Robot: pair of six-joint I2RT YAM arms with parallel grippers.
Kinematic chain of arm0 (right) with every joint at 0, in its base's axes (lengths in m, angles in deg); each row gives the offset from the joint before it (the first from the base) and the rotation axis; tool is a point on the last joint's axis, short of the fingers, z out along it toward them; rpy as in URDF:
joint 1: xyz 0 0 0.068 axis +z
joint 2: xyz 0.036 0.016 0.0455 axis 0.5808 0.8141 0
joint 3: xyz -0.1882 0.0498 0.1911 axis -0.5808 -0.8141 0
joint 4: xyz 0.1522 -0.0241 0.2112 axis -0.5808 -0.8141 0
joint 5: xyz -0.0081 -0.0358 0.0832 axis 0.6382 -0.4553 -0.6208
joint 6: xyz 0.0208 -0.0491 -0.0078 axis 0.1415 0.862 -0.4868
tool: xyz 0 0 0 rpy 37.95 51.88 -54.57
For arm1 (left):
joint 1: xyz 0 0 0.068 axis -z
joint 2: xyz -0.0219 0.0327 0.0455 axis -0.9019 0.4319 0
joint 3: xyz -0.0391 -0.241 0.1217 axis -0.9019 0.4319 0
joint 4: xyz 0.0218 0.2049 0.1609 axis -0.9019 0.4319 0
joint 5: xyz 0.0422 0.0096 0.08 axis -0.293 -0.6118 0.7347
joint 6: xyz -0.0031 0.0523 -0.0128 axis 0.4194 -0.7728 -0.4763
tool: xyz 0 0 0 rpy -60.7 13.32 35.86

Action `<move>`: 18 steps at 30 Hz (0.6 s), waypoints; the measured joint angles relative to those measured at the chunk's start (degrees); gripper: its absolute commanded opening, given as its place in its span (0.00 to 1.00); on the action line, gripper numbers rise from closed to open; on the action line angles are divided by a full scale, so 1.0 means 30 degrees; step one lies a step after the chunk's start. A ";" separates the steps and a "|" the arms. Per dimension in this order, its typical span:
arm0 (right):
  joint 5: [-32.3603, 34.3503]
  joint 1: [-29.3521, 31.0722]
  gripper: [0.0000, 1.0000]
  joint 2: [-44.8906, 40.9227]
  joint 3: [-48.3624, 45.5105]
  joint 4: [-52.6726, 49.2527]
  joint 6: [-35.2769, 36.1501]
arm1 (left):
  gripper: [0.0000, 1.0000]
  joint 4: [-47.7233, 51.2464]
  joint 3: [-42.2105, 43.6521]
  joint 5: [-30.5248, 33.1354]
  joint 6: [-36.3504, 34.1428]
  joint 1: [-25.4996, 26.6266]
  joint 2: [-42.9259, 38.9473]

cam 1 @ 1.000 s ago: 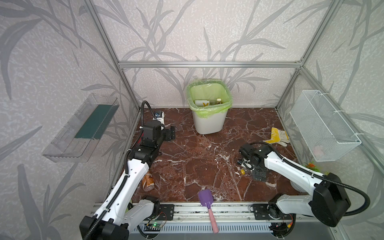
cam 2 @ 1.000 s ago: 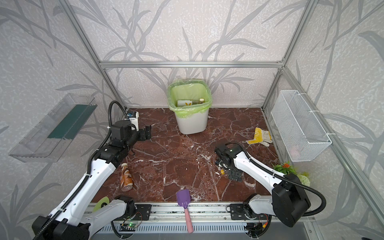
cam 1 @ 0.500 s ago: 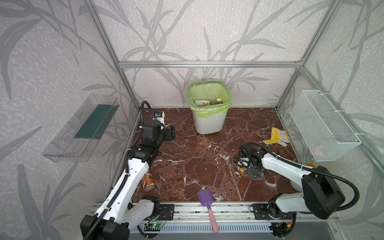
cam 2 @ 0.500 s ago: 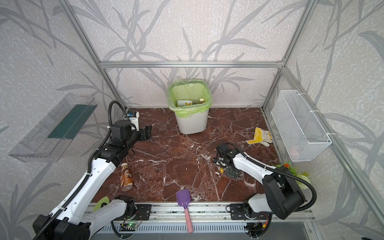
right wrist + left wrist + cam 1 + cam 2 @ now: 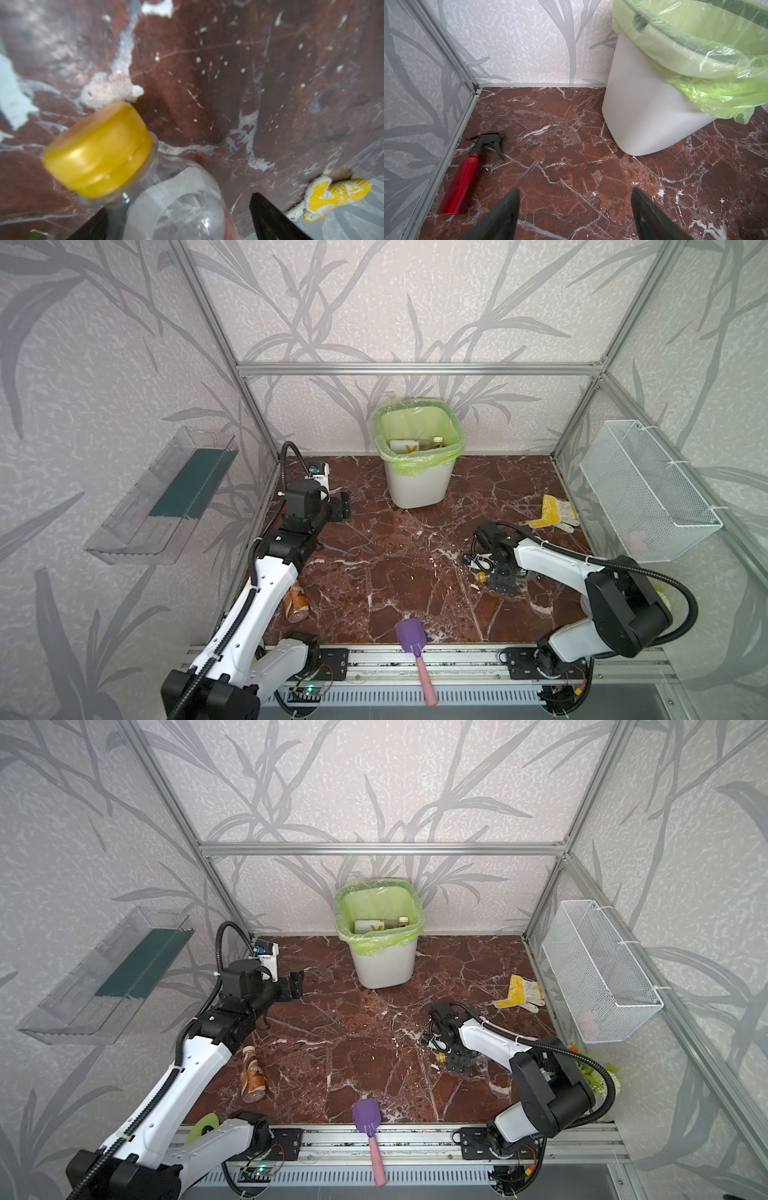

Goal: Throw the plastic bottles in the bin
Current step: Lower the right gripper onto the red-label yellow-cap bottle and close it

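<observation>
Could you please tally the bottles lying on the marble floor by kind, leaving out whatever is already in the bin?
Plastic drink bottles: 2 (brown coffee bottle, clear yellow-capped bottle)
Spray bottles: 1 (red spray bottle)
Total in view: 3

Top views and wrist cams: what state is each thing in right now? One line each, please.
Left gripper, open, empty.
Right gripper, open, astride the clear bottle.
Clear bottle, capped, lying on the floor.
Coffee bottle, capped, lying on the floor.
Bin, upright, bag-lined, bottles inside.
Binned bottles, lying inside.
Spray bottle, lying by the wall.
Glove, lying flat.
</observation>
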 measured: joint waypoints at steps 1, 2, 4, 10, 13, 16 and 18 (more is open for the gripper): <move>-0.0117 -0.0087 0.89 0.0000 0.0015 0.0000 -0.0080 | 0.82 0.0007 0.0000 -0.0015 0.0007 -0.0007 0.0007; -0.0277 -0.0175 0.86 0.0022 0.0051 -0.0015 -0.0146 | 0.82 0.0007 0.0000 -0.0022 0.0007 -0.0007 0.0015; -0.0648 -0.0284 0.82 0.0160 0.0189 -0.0029 -0.0291 | 0.82 0.0007 0.0000 -0.0022 0.0007 -0.0022 0.0036; -0.1690 -0.0568 0.71 0.0299 0.0357 0.0051 -0.0911 | 0.81 0.0007 0.0000 -0.0080 0.0007 -0.0029 0.0080; -0.2368 -0.0699 0.66 0.0299 0.0372 0.0240 -0.1231 | 0.81 0.0000 0.0000 -0.0095 0.0015 -0.0036 0.0080; -0.2922 -0.0809 0.59 0.0291 0.0459 0.0444 -0.1617 | 0.80 0.0007 0.0000 -0.0095 0.0015 -0.0051 0.0080; -0.3220 -0.0823 0.56 0.0284 0.0568 0.0576 -0.1836 | 0.80 0.0000 0.0000 -0.0102 0.0015 -0.0058 0.0080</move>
